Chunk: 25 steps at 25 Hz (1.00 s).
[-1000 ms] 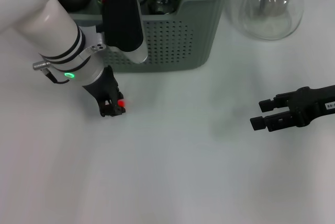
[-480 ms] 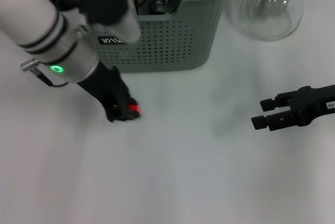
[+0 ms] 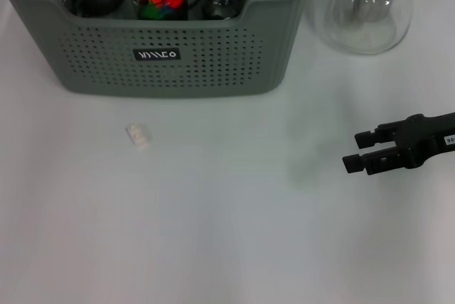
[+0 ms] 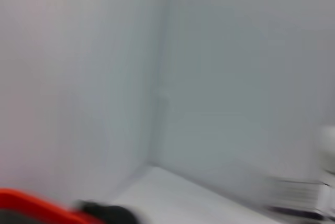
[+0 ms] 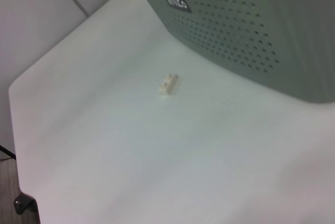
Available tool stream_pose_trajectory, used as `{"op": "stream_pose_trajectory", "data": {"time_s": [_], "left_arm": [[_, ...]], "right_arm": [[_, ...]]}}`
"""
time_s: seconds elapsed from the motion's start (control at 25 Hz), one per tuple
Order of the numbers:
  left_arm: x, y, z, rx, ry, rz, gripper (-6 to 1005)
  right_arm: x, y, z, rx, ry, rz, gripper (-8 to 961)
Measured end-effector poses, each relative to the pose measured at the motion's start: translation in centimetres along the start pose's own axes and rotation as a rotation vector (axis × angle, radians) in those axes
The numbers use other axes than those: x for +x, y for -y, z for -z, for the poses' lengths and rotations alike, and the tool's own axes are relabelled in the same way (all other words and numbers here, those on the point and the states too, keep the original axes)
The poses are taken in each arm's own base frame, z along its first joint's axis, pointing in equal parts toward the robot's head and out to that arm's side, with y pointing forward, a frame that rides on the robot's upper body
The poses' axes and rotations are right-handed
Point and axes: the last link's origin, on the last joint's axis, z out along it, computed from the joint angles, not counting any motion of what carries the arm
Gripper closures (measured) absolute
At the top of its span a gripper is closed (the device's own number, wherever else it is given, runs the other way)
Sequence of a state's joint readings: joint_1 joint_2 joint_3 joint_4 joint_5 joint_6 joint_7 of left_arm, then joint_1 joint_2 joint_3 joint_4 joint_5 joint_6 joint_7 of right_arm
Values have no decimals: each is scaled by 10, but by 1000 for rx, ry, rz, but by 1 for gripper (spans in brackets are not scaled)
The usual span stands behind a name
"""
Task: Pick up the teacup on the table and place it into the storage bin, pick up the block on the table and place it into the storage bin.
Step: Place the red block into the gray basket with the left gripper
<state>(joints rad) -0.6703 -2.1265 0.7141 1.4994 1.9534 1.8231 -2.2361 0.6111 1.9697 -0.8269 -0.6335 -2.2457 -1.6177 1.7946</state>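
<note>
On the white counter (image 3: 213, 233), a small white block (image 3: 138, 133) lies just in front of the storage bin (image 3: 213, 55), which holds cups and red pieces. Well apart, the right end effector (image 3: 355, 151) hovers, fingers parted and empty. Left end effector: out of sight.

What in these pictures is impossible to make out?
- Left gripper: absent from the head view; the left wrist view is a blur with only a red smear.
- Storage bin: far side cut off by the head view's edge.
- Small white piece on the table: too small to identify.
</note>
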Motion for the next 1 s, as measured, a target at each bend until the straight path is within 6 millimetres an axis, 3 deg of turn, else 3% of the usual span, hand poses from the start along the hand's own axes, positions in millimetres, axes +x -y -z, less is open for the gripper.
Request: {"op": "stream_pose_trajectory", "data": {"time_s": [0.16, 0.36, 0.72, 1.0], "left_arm": [[22, 44, -16, 281, 77, 82, 773], [16, 93, -44, 477, 297, 167, 766], [-8, 116, -85, 639, 564, 160, 755], [-11, 115, -95, 632, 590, 137, 746]], "right_arm": [[-2, -1, -2, -4, -4, 6, 129], [-3, -1, -3, -5, -7, 13, 129], [-1, -1, -2, -2, -21, 13, 128], [-1, 0, -2, -2, -23, 10, 128]]}}
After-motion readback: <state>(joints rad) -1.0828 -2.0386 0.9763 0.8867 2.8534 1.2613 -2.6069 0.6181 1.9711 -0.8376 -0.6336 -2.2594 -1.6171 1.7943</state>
